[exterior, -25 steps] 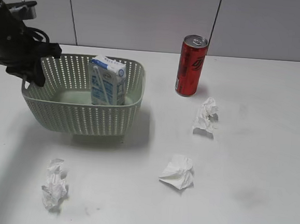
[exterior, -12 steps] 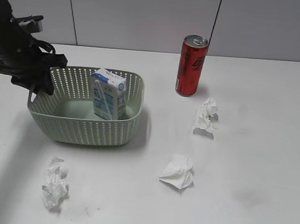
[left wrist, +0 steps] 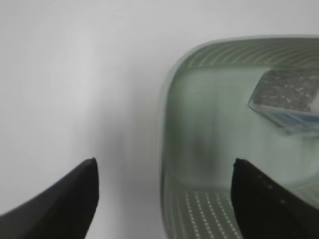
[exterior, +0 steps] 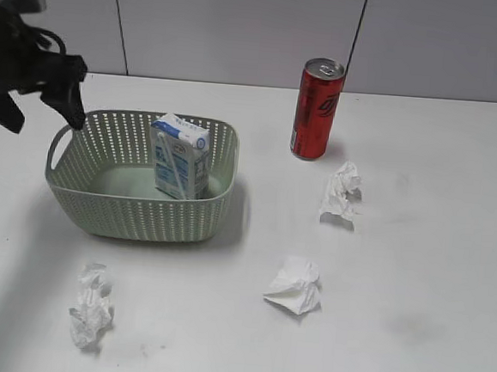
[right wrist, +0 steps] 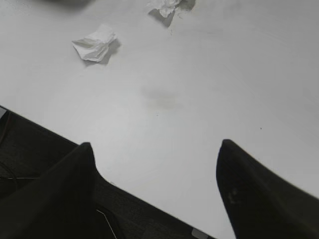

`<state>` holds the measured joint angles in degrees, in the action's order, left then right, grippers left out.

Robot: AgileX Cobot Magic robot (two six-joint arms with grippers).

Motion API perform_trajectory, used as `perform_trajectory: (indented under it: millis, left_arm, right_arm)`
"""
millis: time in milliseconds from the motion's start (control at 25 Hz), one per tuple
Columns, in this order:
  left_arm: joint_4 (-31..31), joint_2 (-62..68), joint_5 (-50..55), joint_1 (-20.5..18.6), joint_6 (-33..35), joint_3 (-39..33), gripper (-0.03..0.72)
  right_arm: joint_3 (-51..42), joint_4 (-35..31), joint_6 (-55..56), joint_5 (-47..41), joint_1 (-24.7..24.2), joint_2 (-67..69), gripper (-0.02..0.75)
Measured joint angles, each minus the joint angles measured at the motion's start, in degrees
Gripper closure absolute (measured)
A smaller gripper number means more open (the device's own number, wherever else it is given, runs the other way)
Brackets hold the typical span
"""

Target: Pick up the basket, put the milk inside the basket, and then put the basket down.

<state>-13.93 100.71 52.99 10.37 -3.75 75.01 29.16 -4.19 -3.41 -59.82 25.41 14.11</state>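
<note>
1. One pale sage-green rectangular plastic basket [exterior: 141, 182] with perforated sides and rounded corners is seen resting on the white table [exterior: 415, 251], left of centre in the exterior view.
2. Inside the basket, a small white-and-blue milk carton [exterior: 180, 157] with a gabled top is seen standing upright toward the right end of the floor.
3. The left claw [exterior: 43, 109] is held above the basket's left end, clear of the rim, with its black fingers apart and nothing between them; in the left wrist view [left wrist: 164, 169] the basket's rim [left wrist: 164, 124] is seen below the gap, blurred.
4. The right claw [right wrist: 154, 154] is seen only in the right wrist view, spread wide over bare table near the table's edge, holding nothing.
5. A tall red drink can [exterior: 316, 109] stands upright on the table, right of the basket and apart from it.
6. Three crumpled white paper wads lie on the table: one near the can [exterior: 341, 192], one in front of that [exterior: 294, 285], and one in front of the basket [exterior: 91, 305].
</note>
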Motion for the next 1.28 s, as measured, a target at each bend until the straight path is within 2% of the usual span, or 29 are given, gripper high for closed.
perform_trajectory:
  millis: [280, 440, 760, 1040, 1280]
  left_arm:
    - [6.8, -17.7, 9.9, 0.0, 0.0, -0.6, 0.094]
    - [10.3, -29.4, 13.2, 0.0, 0.0, -5.3, 0.099]
    - [10.7, -53.5, 14.2, 0.0, 0.5, -22.6, 0.1]
    - [10.8, -75.0, 12.5, 0.0, 4.3, -38.4, 0.1]
    - [10.8, -86.0, 7.4, 0.0, 6.7, -46.0, 0.1]
  right_arm:
    - [0.0, 0.0, 0.0, 0.0, 0.0, 0.0, 0.168]
    - [0.0, 0.0, 0.0, 0.0, 0.0, 0.0, 0.168]
    - [0.0, 0.0, 0.0, 0.0, 0.0, 0.0, 0.168]
    - [0.0, -0.1, 0.1, 0.0, 0.0, 0.0, 0.168]
    - [0.0, -0.1, 0.1, 0.0, 0.0, 0.0, 0.168]
